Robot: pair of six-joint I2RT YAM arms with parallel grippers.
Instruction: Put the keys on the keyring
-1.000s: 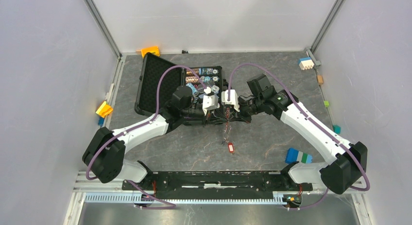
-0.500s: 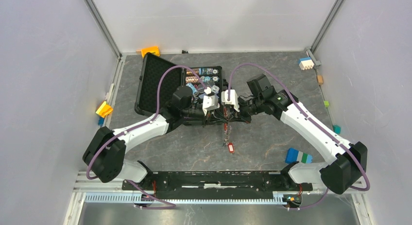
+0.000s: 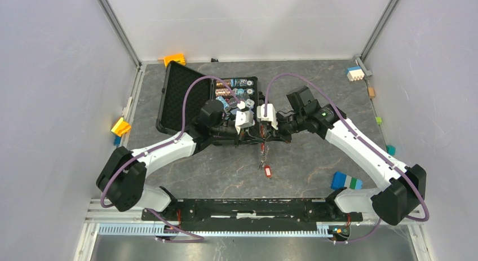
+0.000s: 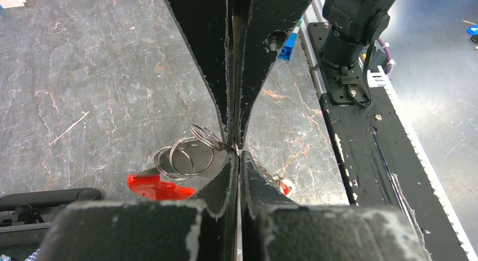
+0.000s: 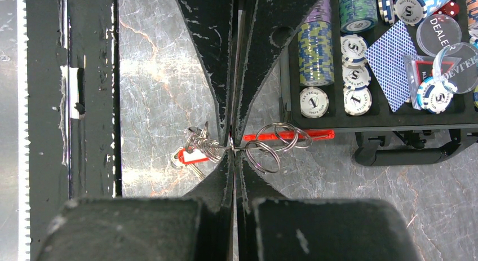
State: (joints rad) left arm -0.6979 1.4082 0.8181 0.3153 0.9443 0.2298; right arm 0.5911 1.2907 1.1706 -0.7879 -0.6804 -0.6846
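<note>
Two arms: left arm and right arm meet tip to tip above the table, just in front of the case. Sideways drift by either one would drag the other's catch.
Case: open, with its handle near the hanging metal. A dip could snag a loop on it.
Left gripper: jaws pressed together on a thin wire of the keyring. So little is pinched that it could slide out.
Right gripper: jaws likewise closed on the keyring, from the opposite side. Pulling apart could bend a loop or tear it free.
Keyring: held in the air between both tips, loops fanned to either side. If both grips slip, it falls to the table.
Tag: sticks out level beside the loops, a lever that could twist them.
Red key: lies on the table below the loops. Whether it is threaded cannot be told, and no other key can be made out.
</note>
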